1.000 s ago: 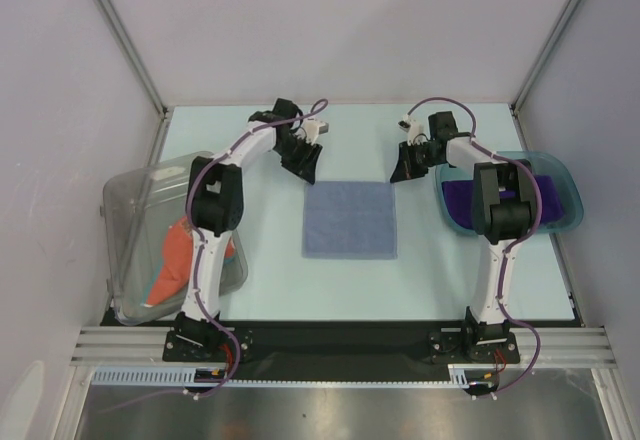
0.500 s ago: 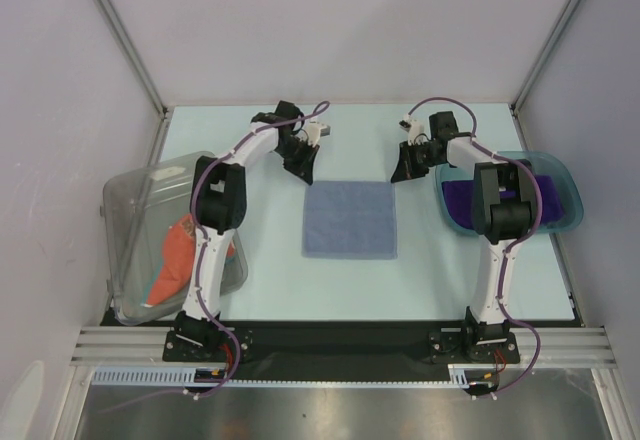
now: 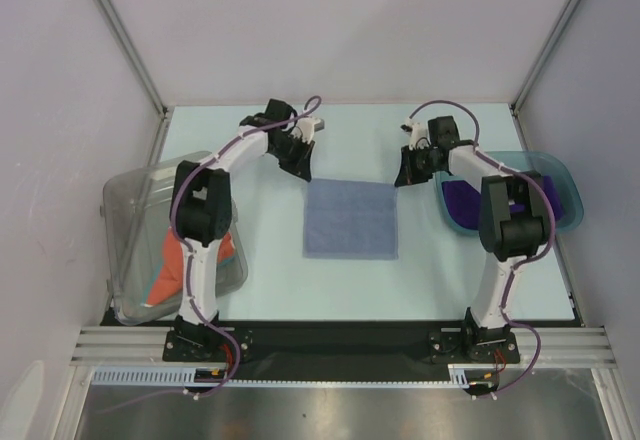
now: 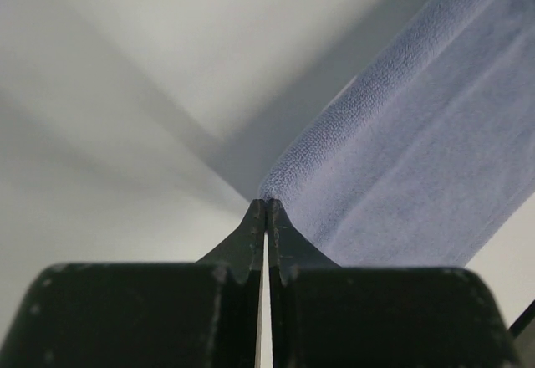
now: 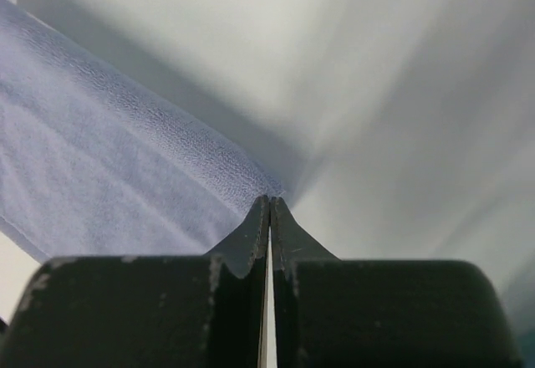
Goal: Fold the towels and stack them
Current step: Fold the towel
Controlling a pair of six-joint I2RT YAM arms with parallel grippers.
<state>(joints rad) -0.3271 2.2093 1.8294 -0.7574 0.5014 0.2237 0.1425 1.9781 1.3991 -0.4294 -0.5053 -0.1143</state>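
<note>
Where the blue-grey towel [image 3: 350, 220] lies flat in the middle of the worktop [image 3: 430, 270], bare surface runs along all four of its edges. On the left a strip separates it from the clear bin [image 3: 125, 200], and on the right a narrower strip separates it from the teal tray [image 3: 548, 164]. Open worktop reaches from its far edge to the back wall [image 3: 340, 30], and more lies in front of its near edge.

At the towel's far-left corner the left fingers [image 4: 247, 242] are clenched tight. The cloth's thick edge rises straight into their tips, so they appear to pinch that corner. The right fingers [image 5: 251, 234] are pressed together the same way on the far-right corner, with the towel running off to their left. Both arms reach out across the worktop, the left one passing over the bin and the right one over the tray.

The clear bin sits tilted at the left edge of the worktop and holds an orange towel [image 3: 172, 260], bunched toward its near side. The teal tray at the right edge holds a purple towel [image 3: 462, 198], partly hidden under the right arm.
</note>
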